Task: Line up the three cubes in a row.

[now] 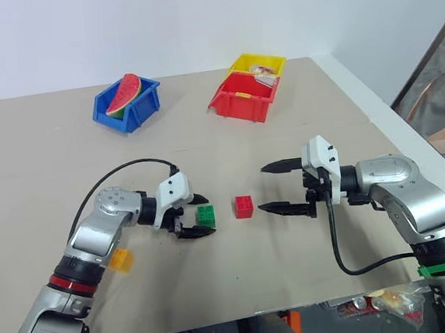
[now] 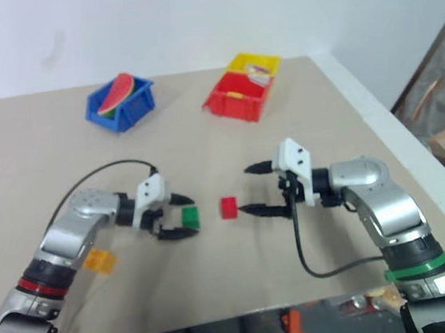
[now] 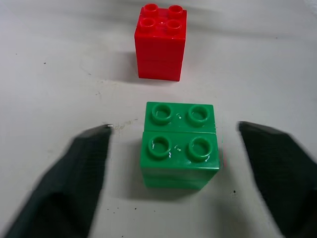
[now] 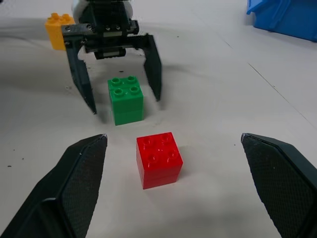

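The green cube (image 1: 205,214) stands on the table between the fingers of my left gripper (image 1: 205,214), which is open with a gap on each side of the cube (image 3: 179,144). The red cube (image 1: 244,206) stands just right of the green one, a short gap between them. My right gripper (image 1: 262,188) is open to the right of the red cube (image 4: 158,158), its fingers pointing at it without touching. The yellow-orange cube (image 1: 121,259) lies apart at the near left, beside my left forearm, and also shows behind the left gripper (image 4: 125,100).
A blue bin (image 1: 145,104) holding a watermelon slice stands at the far left. A red bin (image 1: 238,104) and a yellow bin (image 1: 257,60) stand together at the far centre. The table's front edge runs close below both arms, and its right edge lies beyond my right arm.
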You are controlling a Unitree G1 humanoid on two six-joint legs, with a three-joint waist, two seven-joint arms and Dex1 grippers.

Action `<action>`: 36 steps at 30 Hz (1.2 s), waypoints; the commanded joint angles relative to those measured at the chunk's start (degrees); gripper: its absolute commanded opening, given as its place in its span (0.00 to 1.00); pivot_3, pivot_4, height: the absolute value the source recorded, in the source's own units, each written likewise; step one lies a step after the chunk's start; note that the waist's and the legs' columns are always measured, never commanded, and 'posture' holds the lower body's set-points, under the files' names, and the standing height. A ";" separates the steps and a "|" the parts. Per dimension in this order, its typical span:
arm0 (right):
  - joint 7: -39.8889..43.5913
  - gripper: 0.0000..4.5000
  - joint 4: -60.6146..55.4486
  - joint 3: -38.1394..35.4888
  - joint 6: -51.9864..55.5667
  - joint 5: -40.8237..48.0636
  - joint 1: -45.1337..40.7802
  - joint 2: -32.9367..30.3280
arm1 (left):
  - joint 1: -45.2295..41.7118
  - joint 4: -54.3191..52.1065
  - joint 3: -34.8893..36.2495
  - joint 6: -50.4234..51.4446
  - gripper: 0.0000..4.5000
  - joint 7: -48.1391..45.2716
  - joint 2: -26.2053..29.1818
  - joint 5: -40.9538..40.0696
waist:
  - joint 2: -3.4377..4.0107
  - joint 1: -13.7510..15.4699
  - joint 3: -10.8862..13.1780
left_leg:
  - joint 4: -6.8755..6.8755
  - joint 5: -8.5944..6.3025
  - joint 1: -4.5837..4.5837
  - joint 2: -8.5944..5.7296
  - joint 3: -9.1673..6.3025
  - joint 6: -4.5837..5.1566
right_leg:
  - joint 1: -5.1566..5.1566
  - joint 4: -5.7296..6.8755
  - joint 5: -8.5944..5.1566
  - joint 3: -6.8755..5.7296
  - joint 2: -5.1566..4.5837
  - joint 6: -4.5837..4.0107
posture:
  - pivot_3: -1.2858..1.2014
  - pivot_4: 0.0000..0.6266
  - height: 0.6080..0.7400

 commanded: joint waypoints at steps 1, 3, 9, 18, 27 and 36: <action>0.66 1.00 -2.74 -1.24 0.22 1.65 -1.83 -0.44 | -1.50 -3.20 2.42 1.26 0.99 0.37 0.75 -1.40 | 0.00 -0.01 0.00 | 0.00 0.00 0.00 0.00 0.00 0.00 | 0.00 0.01 0.00 0.00 0.00 0.00 | 0.52 0.24 1.00; 0.65 1.00 -2.55 -1.08 0.16 1.59 -2.18 -0.36 | -1.80 -4.75 3.34 2.74 0.99 0.59 1.17 -2.12 | 0.00 0.00 0.00 | 0.00 0.00 0.00 0.00 -0.01 0.00 | 0.00 0.01 0.00 -0.01 0.00 0.00 | 0.52 0.24 1.00; 1.23 1.00 -1.49 -0.90 -0.68 1.13 -2.66 -0.68 | -0.86 -14.06 9.71 11.97 0.99 3.22 4.52 -7.68 | 0.00 -0.08 0.00 | 0.00 0.00 0.00 0.02 -0.01 0.00 | -0.01 0.01 0.00 0.01 0.01 0.00 | 0.52 0.24 1.00; 2.23 1.00 0.87 -1.15 -1.90 0.85 -4.11 -0.58 | 9.62 -32.98 28.26 26.25 0.99 26.06 0.65 -15.16 | 0.00 -0.32 0.01 | 0.00 0.00 0.06 0.06 0.00 0.00 | 0.02 0.02 0.00 0.01 -0.01 0.02 | 0.52 0.24 1.00; 5.49 1.00 4.34 1.06 -4.76 -0.43 -6.03 0.32 | 29.60 -51.39 35.61 23.46 0.99 48.79 -10.83 -10.53 | -0.01 0.00 0.00 | 0.04 0.02 0.19 0.01 0.01 -0.02 | 0.14 0.03 0.07 0.16 -0.07 0.06 | 0.52 0.24 1.00; 7.39 1.00 6.48 2.55 -6.52 -1.44 -7.20 0.98 | 39.60 -57.75 36.53 22.82 0.99 58.63 -17.86 -9.26 | -0.03 0.00 0.00 | 0.04 0.02 0.29 0.00 0.02 -0.01 | 0.20 0.04 0.09 0.21 -0.04 0.04 | 0.52 0.24 1.00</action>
